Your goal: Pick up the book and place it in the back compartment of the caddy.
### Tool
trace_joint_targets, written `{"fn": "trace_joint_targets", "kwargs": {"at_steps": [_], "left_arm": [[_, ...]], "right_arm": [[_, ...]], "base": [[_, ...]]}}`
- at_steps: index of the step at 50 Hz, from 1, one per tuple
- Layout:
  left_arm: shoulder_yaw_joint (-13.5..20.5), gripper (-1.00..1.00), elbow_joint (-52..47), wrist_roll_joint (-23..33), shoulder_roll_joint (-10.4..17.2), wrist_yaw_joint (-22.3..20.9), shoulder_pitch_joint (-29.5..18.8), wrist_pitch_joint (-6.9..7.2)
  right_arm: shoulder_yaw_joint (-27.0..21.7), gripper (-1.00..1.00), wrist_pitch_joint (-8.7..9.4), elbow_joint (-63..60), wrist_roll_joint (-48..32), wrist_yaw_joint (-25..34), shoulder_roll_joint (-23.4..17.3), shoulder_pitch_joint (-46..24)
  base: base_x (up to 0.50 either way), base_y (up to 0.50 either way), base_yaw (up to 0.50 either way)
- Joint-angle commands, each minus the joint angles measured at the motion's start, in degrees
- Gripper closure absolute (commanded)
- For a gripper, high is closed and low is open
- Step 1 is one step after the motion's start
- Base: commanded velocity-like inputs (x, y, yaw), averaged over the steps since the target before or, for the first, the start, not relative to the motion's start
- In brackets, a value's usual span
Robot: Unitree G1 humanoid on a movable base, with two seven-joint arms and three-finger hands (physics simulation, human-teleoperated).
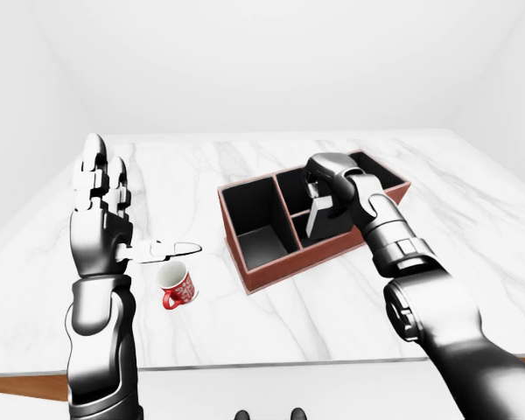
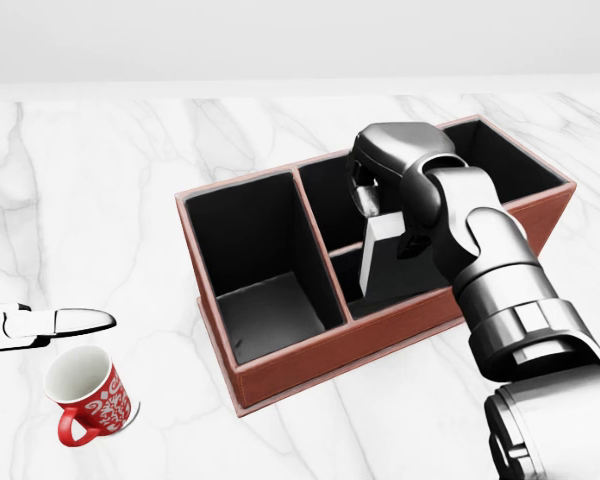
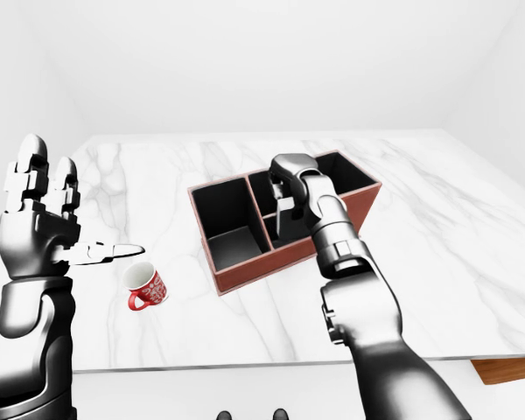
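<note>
A humanoid robot's right hand grips a dark book by its top edge, fingers clamped round it, above a red-brown caddy on a white marble table. In the head view the book hangs nearly upright, its pale page edge facing the view's left and its lower end down inside the caddy, in the small lower compartment just right of the central divider. Whether the book touches the compartment floor cannot be told; the forearm hides the book's right side.

The caddy sits slantwise on the marble, its right end nearer the top of the head view. It has black-lined compartments: a large one at the left, showing a grey floor, and to its right a section split into an upper and a lower part. The right arm crosses the caddy's lower wall on its way up from the bottom right corner of that view.

In the left-eye view the left hand is raised well to the left of the caddy, fingers spread apart and pointing up, thumb out toward the right, holding nothing. Just below that thumb a red mug with a white pattern stands on the table, handle at the lower left, apart from the caddy.
</note>
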Motion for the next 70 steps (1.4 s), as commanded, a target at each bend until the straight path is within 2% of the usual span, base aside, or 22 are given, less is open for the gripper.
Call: {"fn": "trace_joint_targets", "kwargs": {"at_steps": [1, 10, 18, 50, 70], "left_arm": [[-0.15, -1.00, 0.05, 0.15, -0.11, 0.00, 0.14, 0.00], [-0.06, -1.00, -0.13, 0.10, -0.08, -0.04, 0.13, 0.00], [-0.08, -1.00, -0.22, 0.09, -0.08, -0.08, 0.18, 0.00], [0.11, -1.00, -0.34, -0.07, 0.00, -0.01, -0.05, 0.00], [0.26, -1.00, -1.10, -0.34, -0.02, -0.09, 0.15, 0.00]], "right_arm": [[-0.38, 1.00, 0.00, 3.04, -1.03, -3.18, -1.03, -1.93], [-0.06, 1.00, 0.00, 8.98, -0.89, -9.50, -1.12, -4.35], [0.63, 1.00, 0.00, 10.64, -1.47, -11.74, -0.52, -4.62], [1.04, 1.00, 0.00, 15.30, -3.56, -16.98, 0.47, -7.22], [1.29, 1.00, 0.00, 16.26, -5.28, -18.02, 2.33, -8.80]], "base": [[0.00, 0.00, 0.00], [0.00, 0.00, 0.00], [0.00, 0.00, 0.00], [0.00, 0.00, 0.00], [0.00, 0.00, 0.00]]}}
